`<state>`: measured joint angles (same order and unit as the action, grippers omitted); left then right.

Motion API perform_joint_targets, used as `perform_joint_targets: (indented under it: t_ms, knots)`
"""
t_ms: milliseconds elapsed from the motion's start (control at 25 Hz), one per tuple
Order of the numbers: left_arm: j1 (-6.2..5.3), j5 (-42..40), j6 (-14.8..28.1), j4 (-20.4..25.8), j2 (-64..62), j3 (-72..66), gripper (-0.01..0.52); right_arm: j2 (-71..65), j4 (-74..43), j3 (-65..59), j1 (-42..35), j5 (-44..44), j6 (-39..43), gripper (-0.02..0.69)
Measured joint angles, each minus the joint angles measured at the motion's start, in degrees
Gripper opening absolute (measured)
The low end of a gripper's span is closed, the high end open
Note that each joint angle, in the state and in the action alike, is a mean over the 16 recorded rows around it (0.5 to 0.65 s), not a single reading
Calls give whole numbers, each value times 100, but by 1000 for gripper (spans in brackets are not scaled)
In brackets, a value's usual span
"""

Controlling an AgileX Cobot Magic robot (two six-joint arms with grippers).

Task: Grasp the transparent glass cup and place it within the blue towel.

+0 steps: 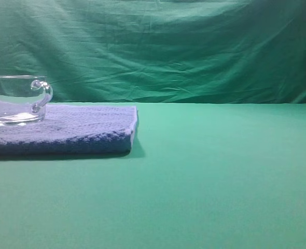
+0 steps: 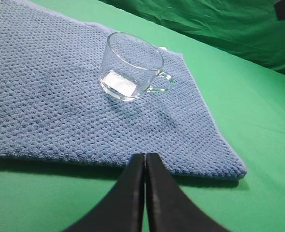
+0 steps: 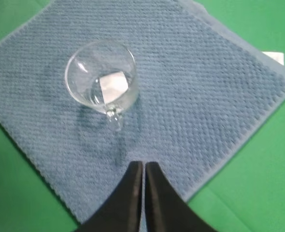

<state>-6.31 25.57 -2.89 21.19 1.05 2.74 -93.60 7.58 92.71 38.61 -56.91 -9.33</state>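
Observation:
The transparent glass cup (image 1: 15, 101) stands upright on the blue towel (image 1: 85, 129) at the far left of the exterior view, handle to the right. It also shows in the left wrist view (image 2: 133, 67) and the right wrist view (image 3: 101, 82), resting on the towel (image 2: 50, 96) (image 3: 191, 87). My left gripper (image 2: 145, 157) is shut and empty, near the towel's front edge, well short of the cup. My right gripper (image 3: 143, 165) is shut and empty, above the towel, apart from the cup's handle. Neither gripper shows in the exterior view.
A green cloth covers the table (image 1: 220, 176) and hangs as a backdrop (image 1: 168, 46). A small white tag (image 3: 274, 57) lies by the towel's edge in the right wrist view.

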Motion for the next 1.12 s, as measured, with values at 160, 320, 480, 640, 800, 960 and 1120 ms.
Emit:
perform_joint_targets:
  t_ms: [160, 320, 480, 640, 800, 960, 1120]
  knots:
    - [0, 0, 0, 0, 0, 0, 0, 1011, -153, -1202, 0, 450, 90, 0]
    - [0, 0, 0, 0, 0, 0, 0, 1989, -244, -2411, 0, 932, 195, 0]
    - [0, 0, 0, 0, 0, 0, 0, 2793, -269, -3435, 0, 1352, 355, 0]
    - [0, 0, 0, 0, 0, 0, 0, 3383, -271, -4188, 0, 1640, 541, 0]
    - [0, 0, 0, 0, 0, 0, 0, 3846, -302, -4719, -12, 1910, 713, 0]
    - [0, 0, 0, 0, 0, 0, 0, 4323, -349, -5145, -131, 2264, 849, 0]
    - [0, 0, 0, 0, 0, 0, 0, 4934, -391, -5554, -449, 2613, 930, 0]
